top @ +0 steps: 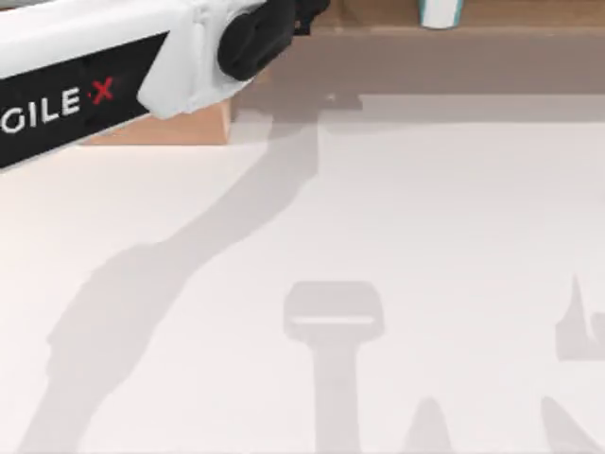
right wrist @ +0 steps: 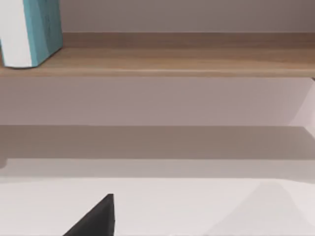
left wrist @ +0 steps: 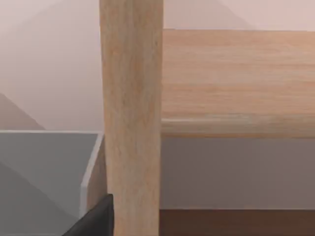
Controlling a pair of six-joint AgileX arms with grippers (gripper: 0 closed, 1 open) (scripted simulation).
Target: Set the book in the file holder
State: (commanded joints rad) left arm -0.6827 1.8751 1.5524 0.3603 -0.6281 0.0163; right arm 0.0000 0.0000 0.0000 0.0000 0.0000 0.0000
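The white, black-jointed left AgileX arm [top: 113, 66] is seen stretched from the top view's left edge toward the far side of the table, its black wrist end [top: 269, 33] raised and angled toward the far right.

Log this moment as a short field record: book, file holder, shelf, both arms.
book: teal book stands upright on the shelf, white page edges showing
shelf: long brown wooden shelf along the table's far edge
file holder: grey wall beside its light wooden post, close before the left wrist camera
left arm: reaches across the top view's upper left toward the shelf, left pincer
right arm: faces the shelf; pincer state unclear
task: book not yet in the file holder
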